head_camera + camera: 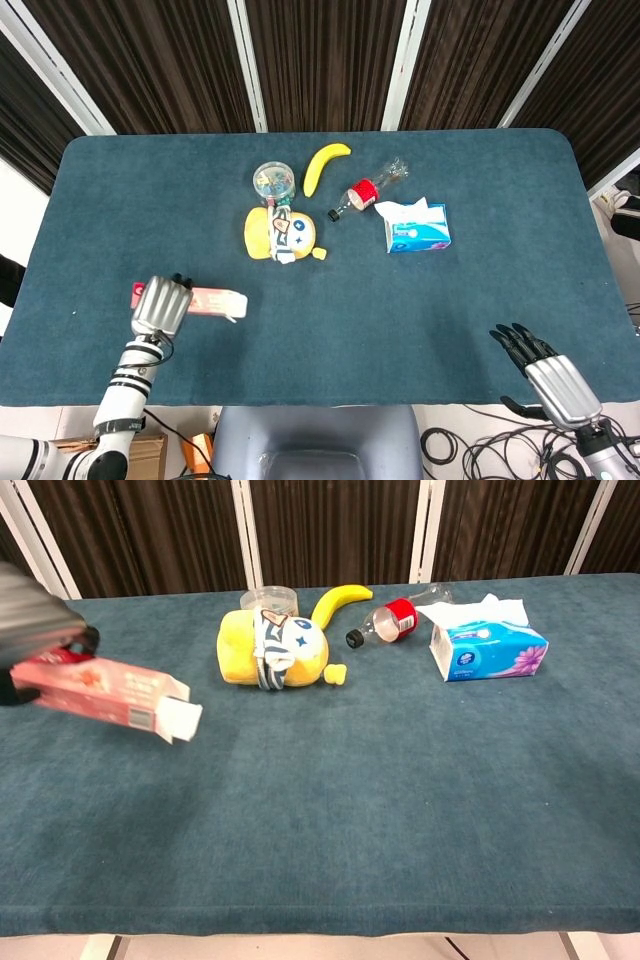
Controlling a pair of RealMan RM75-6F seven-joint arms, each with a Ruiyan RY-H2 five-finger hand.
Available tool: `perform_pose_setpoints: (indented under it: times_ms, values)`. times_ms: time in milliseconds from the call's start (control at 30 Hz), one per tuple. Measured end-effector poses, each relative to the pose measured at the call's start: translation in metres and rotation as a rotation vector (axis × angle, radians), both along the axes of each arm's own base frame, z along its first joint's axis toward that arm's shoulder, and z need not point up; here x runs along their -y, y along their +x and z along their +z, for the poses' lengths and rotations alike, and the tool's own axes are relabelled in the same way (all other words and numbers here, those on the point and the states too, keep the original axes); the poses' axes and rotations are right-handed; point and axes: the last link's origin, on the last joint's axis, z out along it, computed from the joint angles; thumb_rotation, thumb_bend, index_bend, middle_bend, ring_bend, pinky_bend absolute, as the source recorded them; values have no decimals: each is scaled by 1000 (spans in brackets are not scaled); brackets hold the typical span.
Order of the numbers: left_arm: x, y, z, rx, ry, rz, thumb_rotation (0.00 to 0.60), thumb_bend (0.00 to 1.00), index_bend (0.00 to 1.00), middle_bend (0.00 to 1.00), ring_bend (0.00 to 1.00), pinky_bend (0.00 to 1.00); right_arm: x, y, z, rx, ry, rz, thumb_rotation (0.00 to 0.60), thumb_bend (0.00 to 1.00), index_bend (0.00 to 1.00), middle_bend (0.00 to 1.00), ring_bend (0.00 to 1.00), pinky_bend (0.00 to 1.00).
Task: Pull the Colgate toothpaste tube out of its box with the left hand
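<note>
The red and white Colgate toothpaste box (212,301) (105,695) hangs above the table at the left, its open flap end pointing right and tilted slightly down. My left hand (160,306) (35,610) grips the box at its closed left end; in the chest view the hand is blurred at the frame's left edge. No tube shows outside the box. My right hand (545,370) hovers off the table's near right corner with its fingers spread and nothing in it.
A yellow plush toy (280,233), a round clear container (272,180), a banana (325,165), a lying plastic bottle with a red label (367,188) and a blue tissue box (417,229) sit at the table's middle back.
</note>
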Motion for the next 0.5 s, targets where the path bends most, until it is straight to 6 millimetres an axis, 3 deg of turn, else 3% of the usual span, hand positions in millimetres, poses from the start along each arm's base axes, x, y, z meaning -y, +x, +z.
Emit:
perform_pose_setpoints:
  times_ms: [100,500]
  values:
    - [1,3,5,-69,66,-11,600,456,621,655,982,1000,-1,0,1,5,-4,4,600,127,16,50,0,244]
    - [6,2,-8,-271,122,-61,600,455,621,655,982,1000,-3,0,3,14,-25,15,600,127,17,50,0,244]
